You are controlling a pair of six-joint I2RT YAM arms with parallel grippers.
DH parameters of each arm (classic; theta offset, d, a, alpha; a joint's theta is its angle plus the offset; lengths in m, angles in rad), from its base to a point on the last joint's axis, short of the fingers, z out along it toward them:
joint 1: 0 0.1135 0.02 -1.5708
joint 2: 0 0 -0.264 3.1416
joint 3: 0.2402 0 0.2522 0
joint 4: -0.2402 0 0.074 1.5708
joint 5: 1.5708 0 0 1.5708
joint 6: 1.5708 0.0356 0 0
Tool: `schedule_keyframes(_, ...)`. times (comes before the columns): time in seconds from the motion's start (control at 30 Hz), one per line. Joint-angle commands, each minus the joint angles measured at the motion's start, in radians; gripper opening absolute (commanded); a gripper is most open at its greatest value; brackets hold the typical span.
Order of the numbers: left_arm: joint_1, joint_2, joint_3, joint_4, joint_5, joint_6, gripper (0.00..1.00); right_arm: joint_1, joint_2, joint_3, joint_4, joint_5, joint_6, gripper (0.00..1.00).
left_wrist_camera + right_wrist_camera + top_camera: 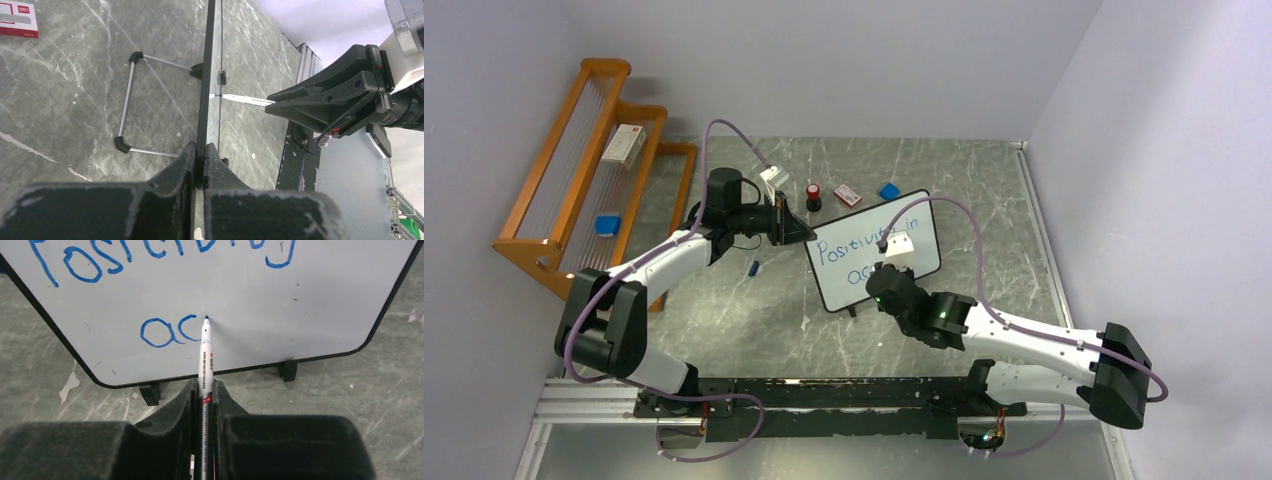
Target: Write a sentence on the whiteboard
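Observation:
The whiteboard [871, 262] stands tilted on the marble table, white with a thin black frame. Blue writing [861, 243] reads "Positivity in" on the upper line and "ac" [169, 332] below it. My left gripper [204, 150] is shut on the board's left edge [206, 80], seen edge-on. My right gripper [204, 386] is shut on a white marker pen [205, 357] whose tip touches the board just right of the "c". The right gripper [890, 268] is at the board's lower middle in the top view. The left gripper [804, 232] is at its left edge.
A wooden rack [584, 180] stands at the far left with a box and a blue item on it. A red-capped bottle [813, 196], a small red-and-white box [848, 195] and a blue block [889, 190] lie behind the board. A small blue cap [754, 267] lies left of it.

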Motion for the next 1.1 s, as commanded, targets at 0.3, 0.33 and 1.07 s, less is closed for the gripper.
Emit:
schedule_keyframes(0.3, -0.003, 0.03, -0.001, -0.075, -0.061, 0.05, 0.05, -0.062, 0.006, -0.021, 0.015, -0.027, -0.01, 0.0)
schedule_keyframes(0.33, -0.003, 0.03, -0.001, -0.075, -0.061, 0.05, 0.05, -0.069, 0.002, -0.021, 0.01, -0.023, -0.009, 0.0)
schedule_keyframes(1.07, -0.003, 0.031, 0.017, -0.119, -0.081, 0.083, 0.05, -0.092, -0.062, -0.01, 0.029, -0.089, -0.078, 0.0)
